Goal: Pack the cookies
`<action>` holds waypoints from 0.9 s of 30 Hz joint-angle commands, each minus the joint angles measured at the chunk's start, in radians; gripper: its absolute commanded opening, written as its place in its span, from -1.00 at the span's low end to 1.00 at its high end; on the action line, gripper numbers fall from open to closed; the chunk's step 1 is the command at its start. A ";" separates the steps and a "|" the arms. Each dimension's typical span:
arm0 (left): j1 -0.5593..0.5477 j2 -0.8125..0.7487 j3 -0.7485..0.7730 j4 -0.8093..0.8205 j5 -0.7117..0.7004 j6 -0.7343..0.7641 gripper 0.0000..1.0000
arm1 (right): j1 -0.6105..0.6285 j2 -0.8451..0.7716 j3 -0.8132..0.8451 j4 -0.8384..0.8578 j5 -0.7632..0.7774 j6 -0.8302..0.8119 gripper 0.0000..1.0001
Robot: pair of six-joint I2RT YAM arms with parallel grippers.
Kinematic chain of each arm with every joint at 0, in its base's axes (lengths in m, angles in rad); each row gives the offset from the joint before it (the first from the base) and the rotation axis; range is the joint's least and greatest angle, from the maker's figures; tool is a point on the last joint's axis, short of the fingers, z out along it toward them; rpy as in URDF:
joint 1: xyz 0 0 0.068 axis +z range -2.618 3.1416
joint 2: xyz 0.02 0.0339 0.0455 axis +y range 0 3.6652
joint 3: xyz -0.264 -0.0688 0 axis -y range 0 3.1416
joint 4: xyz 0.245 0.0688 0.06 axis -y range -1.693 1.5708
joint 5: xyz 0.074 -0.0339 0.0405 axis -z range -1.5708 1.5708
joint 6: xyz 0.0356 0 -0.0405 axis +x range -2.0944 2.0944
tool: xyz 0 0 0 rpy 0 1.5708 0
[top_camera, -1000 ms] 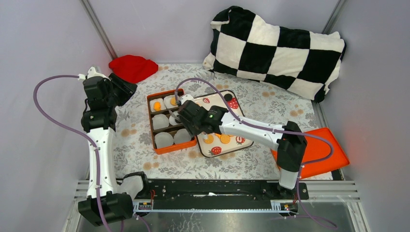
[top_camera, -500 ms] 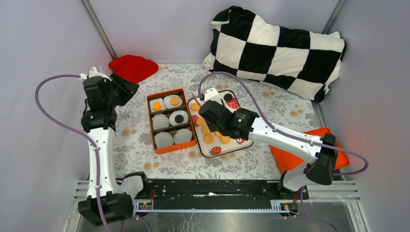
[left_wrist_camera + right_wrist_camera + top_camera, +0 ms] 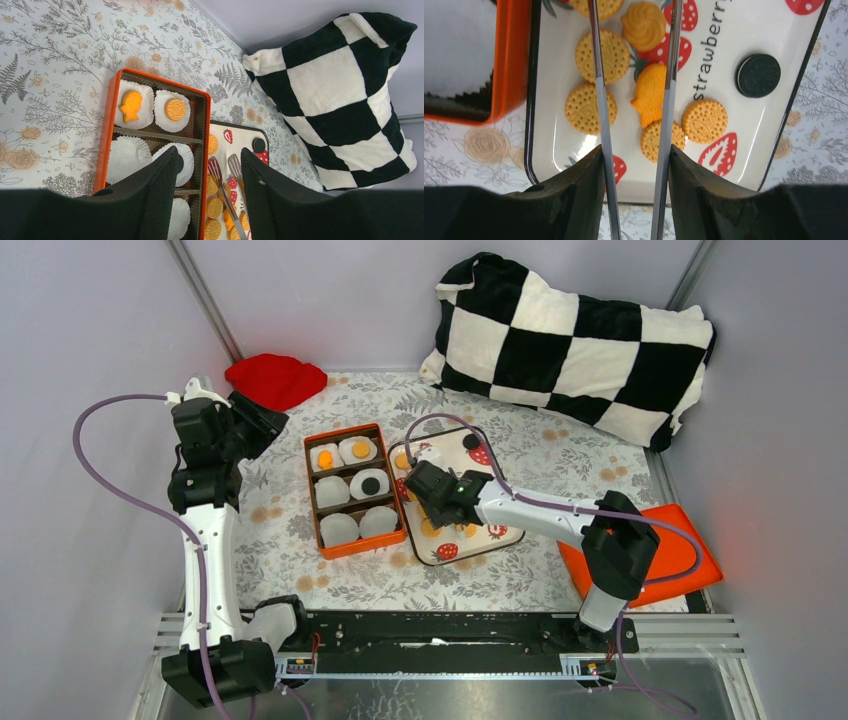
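Orange-golden cookies point(image 3: 602, 56) lie on the strawberry tray point(image 3: 531, 150), with a fish-shaped one point(image 3: 649, 98) and a black one point(image 3: 758, 75). My right gripper point(image 3: 635, 150) holds metal tongs point(image 3: 600, 100), whose two arms stand apart over the fish cookie. In the top view the right gripper point(image 3: 425, 485) hovers over the tray's left side. The orange box point(image 3: 312, 502) holds white paper cups with a fish cookie point(image 3: 131, 106), a round cookie point(image 3: 175, 109) and a black cookie point(image 3: 371, 485). My left gripper point(image 3: 255, 420) is open and empty, raised left of the box.
A checkered pillow point(image 3: 575, 340) lies at the back right, a red cloth point(image 3: 275, 380) at the back left, and an orange lid point(image 3: 680, 550) at the right edge. Grey walls close in the flowered table.
My right gripper moved with the tongs off the box to the tray, leaving a black cookie in a middle cup, then came lower over the near cookies. The left arm stayed still.
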 commanded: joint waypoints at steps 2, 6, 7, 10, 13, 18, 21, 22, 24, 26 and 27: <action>-0.003 -0.012 -0.008 0.040 -0.001 0.004 0.08 | -0.088 0.010 0.023 0.125 -0.089 -0.007 0.03; -0.003 -0.008 -0.010 0.044 0.000 0.002 0.08 | -0.120 0.059 0.076 0.129 -0.112 -0.035 0.05; -0.002 -0.008 -0.010 0.043 -0.001 0.003 0.08 | -0.123 0.072 0.090 0.126 -0.115 -0.039 0.05; -0.003 -0.005 -0.010 0.044 -0.006 0.007 0.08 | -0.128 0.105 0.127 0.111 -0.140 -0.048 0.07; -0.002 -0.004 -0.010 0.036 -0.013 0.011 0.09 | -0.127 0.107 0.130 0.107 -0.205 -0.051 0.13; -0.002 0.000 -0.024 0.046 -0.002 0.006 0.08 | -0.129 0.120 0.147 0.113 -0.204 -0.067 0.18; -0.002 0.002 -0.031 0.052 0.001 0.002 0.08 | -0.128 0.152 0.196 0.105 -0.191 -0.073 0.18; -0.003 0.001 -0.033 0.052 0.001 0.003 0.08 | -0.129 0.163 0.208 0.105 -0.190 -0.073 0.17; -0.002 -0.001 -0.033 0.053 -0.004 0.007 0.08 | -0.129 0.186 0.236 0.101 -0.182 -0.072 0.16; -0.003 -0.001 -0.035 0.053 -0.004 0.010 0.08 | -0.131 0.205 0.254 0.105 -0.179 -0.073 0.14; -0.002 -0.002 -0.036 0.053 -0.004 0.011 0.08 | -0.132 0.214 0.261 0.105 -0.183 -0.074 0.10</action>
